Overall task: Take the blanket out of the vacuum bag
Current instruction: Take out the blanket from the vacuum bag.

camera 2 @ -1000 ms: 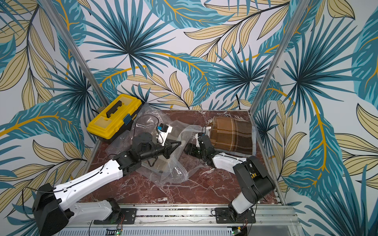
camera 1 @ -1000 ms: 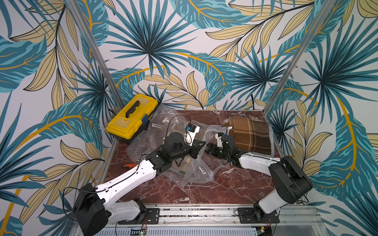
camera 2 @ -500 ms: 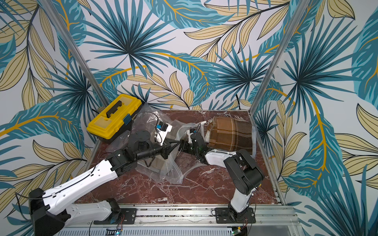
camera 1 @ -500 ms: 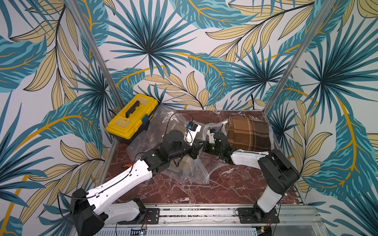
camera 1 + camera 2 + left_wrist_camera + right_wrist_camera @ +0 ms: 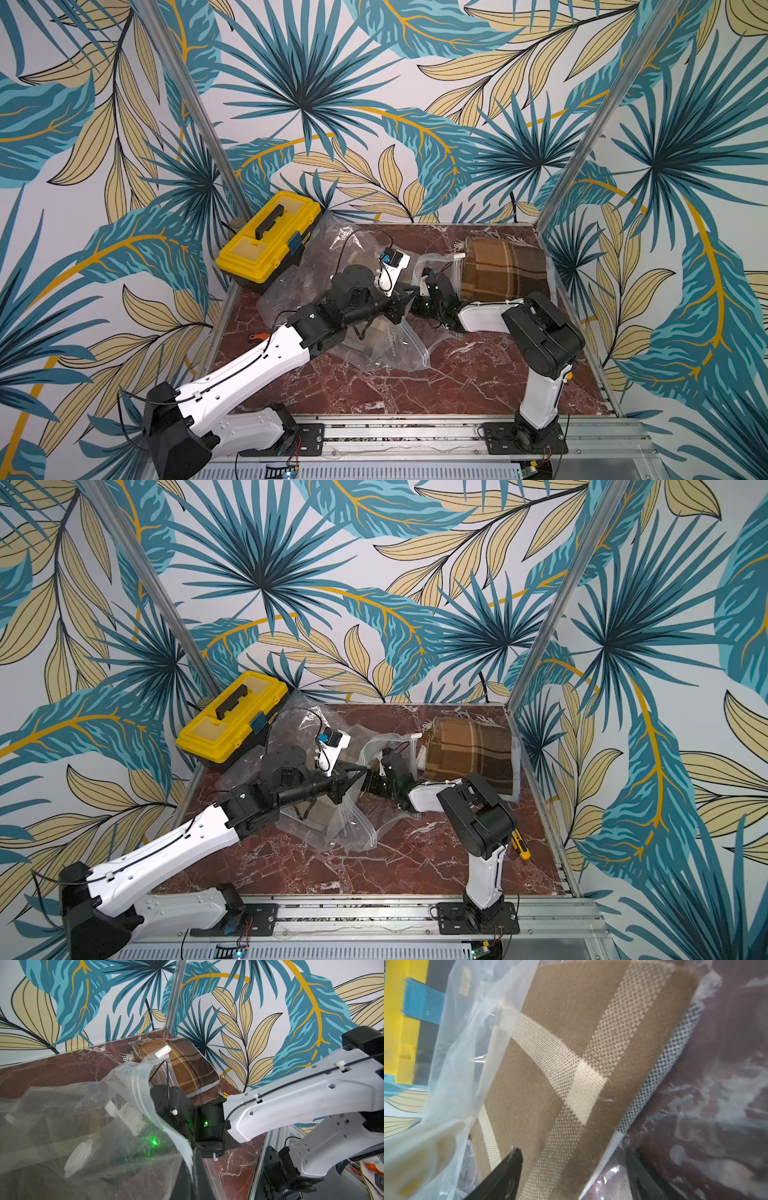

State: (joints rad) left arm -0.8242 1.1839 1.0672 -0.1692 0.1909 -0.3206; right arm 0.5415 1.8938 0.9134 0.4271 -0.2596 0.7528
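The left pincer point(image 5: 406, 296) is pinched shut on the edge of the clear bag point(image 5: 62, 1105). The right pincer point(image 5: 572, 1150) is wide open and empty, near the blanket point(image 5: 571, 1059), mid-frame inside the bag. Next it should squeeze and pull.

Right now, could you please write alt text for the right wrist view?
A brown plaid blanket fills the view, the clear vacuum bag bunched beside it. The open right claw faces the blanket; a yellow toolbox shows behind.
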